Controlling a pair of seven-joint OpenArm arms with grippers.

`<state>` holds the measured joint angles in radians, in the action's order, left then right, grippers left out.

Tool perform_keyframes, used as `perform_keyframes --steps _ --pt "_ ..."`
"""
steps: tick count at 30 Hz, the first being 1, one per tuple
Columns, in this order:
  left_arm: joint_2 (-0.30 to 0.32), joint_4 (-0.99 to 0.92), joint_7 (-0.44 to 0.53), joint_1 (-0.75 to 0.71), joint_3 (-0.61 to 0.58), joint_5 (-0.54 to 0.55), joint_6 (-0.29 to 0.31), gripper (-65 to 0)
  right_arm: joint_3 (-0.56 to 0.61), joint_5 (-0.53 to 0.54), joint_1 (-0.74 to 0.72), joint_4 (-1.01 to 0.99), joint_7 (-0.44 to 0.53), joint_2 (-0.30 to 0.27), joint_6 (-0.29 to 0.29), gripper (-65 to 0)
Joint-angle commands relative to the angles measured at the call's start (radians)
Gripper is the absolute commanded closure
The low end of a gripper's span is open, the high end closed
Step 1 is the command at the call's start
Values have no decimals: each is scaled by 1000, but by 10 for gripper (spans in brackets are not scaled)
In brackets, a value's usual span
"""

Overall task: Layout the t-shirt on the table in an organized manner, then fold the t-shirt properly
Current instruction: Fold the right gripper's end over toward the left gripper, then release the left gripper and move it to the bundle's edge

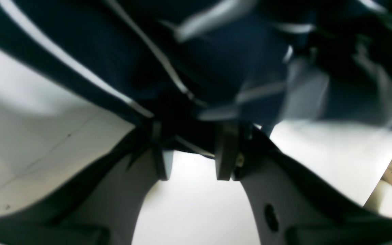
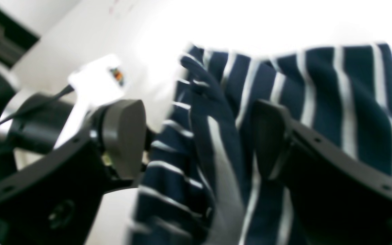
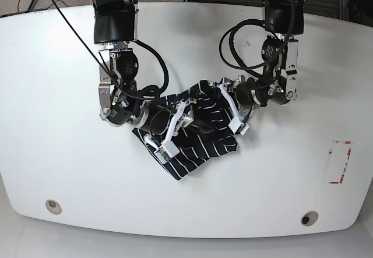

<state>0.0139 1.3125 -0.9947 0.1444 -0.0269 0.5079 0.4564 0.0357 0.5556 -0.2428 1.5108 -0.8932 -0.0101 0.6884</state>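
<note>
The black soft fabric t-shirt with thin white stripes (image 3: 192,135) lies bunched and crumpled near the middle of the glossy white table (image 3: 58,153), neither spread out nor folded, so both steps are left. The left gripper (image 1: 191,154) is pinched on a fold of the cloth. The right gripper (image 2: 199,136) stands wide apart around a ridge of fabric, gripping nothing.

Both arms reach inward, wrists bent low. The left gripper (image 1: 191,154) pinches a fold of striped fabric between narrow-set jaws; the right gripper (image 2: 196,136) stands with jaws spread wide.
</note>
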Motion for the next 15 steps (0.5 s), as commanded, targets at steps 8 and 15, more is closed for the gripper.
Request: perform_keyframes --steps 8,15 --pt "-4 14 -5 50 5 -7 103 -179 25 30 -20 44 27 -50 10 -385" --pt "1 57 0 67 8 28 121 -308 23 31 -17 73 27 -101 10 -385"
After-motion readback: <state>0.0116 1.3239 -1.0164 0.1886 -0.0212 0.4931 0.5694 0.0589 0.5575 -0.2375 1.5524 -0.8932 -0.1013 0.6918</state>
